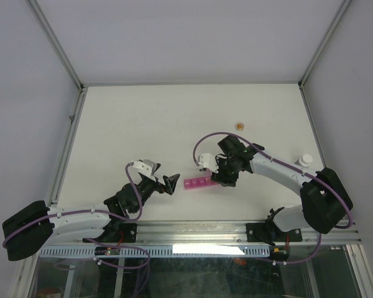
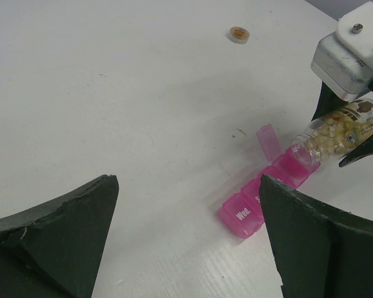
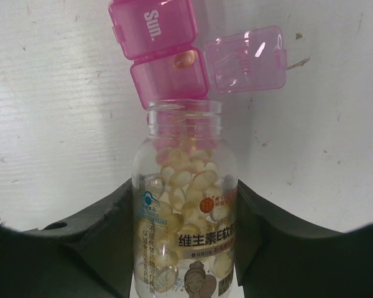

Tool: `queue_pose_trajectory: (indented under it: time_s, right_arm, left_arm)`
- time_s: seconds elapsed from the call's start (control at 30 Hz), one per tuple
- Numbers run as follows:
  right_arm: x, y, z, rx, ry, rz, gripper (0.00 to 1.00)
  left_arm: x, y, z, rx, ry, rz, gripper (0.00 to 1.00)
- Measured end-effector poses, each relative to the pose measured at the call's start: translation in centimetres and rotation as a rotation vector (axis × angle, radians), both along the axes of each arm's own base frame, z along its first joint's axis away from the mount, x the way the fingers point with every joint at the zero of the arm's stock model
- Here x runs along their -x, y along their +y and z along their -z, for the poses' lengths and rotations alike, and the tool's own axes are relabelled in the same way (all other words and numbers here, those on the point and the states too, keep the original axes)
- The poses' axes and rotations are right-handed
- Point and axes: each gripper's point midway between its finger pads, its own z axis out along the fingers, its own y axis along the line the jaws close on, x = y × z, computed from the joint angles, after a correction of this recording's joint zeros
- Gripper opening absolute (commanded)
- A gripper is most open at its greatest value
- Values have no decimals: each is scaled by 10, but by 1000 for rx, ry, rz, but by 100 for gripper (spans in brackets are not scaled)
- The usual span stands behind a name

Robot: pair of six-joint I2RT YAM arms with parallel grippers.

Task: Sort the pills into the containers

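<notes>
The containers [image 1: 198,183] are a magenta strip lying on the table between the two arms. One compartment stands open with its lid [image 3: 245,59] flipped aside, and a single amber pill [image 3: 185,59] lies in it. My right gripper [image 3: 183,186] is shut on a clear pill bottle [image 3: 185,205] full of yellowish pills. The bottle is tipped, its uncapped mouth [image 3: 183,112] right at the open compartment. My left gripper [image 2: 188,186] is open and empty, just left of the strip's "Wed." end [image 2: 241,214] without touching it.
A small round orange-centred disc [image 1: 239,125] lies farther back on the table. A white cap [image 1: 305,159] sits near the right wall. Metal frame rails [image 1: 68,133] border the white table on both sides.
</notes>
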Motion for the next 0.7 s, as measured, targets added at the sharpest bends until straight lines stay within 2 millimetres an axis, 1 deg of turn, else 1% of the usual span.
queue_pose_trajectory:
  time_s: [0.7]
  right_arm:
    - [1,1,-1,11,-7,-10,0]
  left_arm:
    - [-1,1,1,-4,3,-5,99]
